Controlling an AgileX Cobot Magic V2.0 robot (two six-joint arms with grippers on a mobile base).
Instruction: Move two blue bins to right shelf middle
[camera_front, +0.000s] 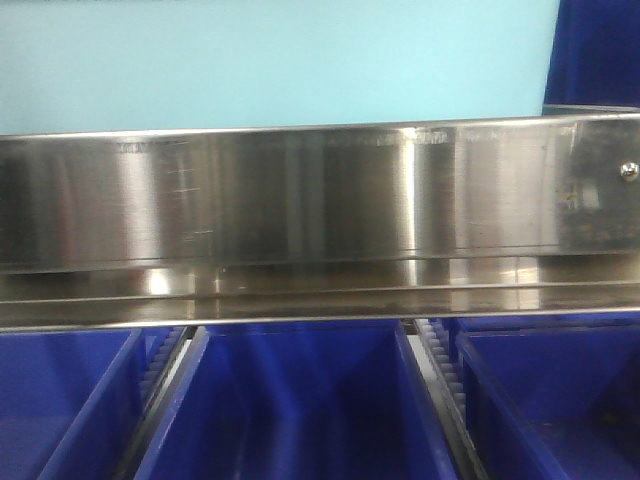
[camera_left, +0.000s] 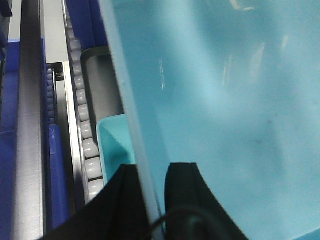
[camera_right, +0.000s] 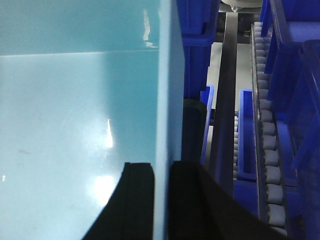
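While pinched at opposite walls by left fingers (camera_left: 119, 202) and right fingers (camera_right: 134, 200), a glossy, pale-turquoise bin (camera_right: 75, 125).

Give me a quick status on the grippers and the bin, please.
Left gripper shut on bin wall. Right gripper likewise. Steel rail ahead, dark bins beneath it.

- A brushed steel shelf beam (camera_front: 300, 190) spans the front view from edge to edge, streaked with bright vertical bands of reflected light.
- A screw head (camera_front: 628, 171) sits near its right end.
- A white roller track (camera_front: 445, 375) runs below it.
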